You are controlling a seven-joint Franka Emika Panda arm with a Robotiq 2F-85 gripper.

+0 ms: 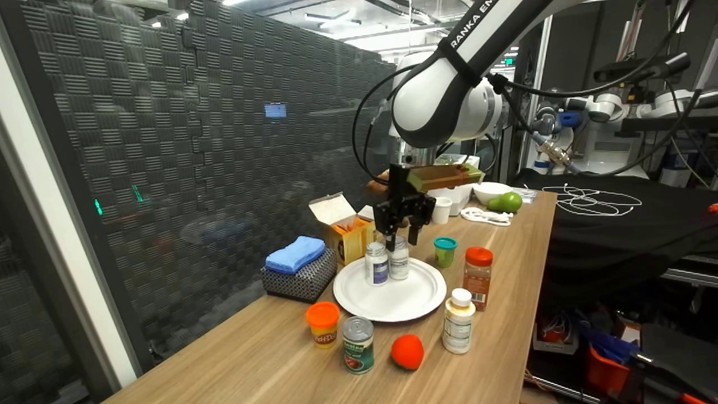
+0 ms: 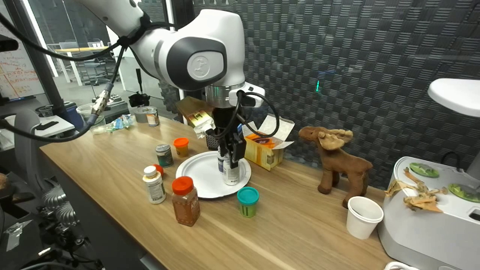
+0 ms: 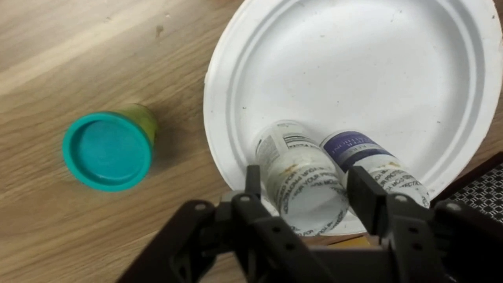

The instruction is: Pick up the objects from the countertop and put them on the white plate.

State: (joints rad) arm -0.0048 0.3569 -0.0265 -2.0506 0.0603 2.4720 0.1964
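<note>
Standing upright; two bottles point(image 1: 376, 268) on plate point(image 1: 387, 306)

Around the plate point(image 1: 381, 308) on the countertop point(image 1: 252, 370), as seen in an exterior view, are set a lidded tub point(image 1: 445, 253) at two o'clock, a spice jar point(image 1: 477, 280) at three, a pill bottle point(image 1: 458, 325) at four, a ball point(image 1: 408, 352) between five and six, a food can point(image 1: 358, 349) at seven, a Play-Doh tub point(image 1: 322, 322) at eight, a box point(image 1: 311, 280) bearing a cloth point(image 1: 295, 255) at nine and a carton point(image 1: 353, 245) at eleven. On the plate, toward twelve, a supplement bottle point(image 1: 376, 266) is stood left of a second bottle point(image 1: 399, 265).
</note>
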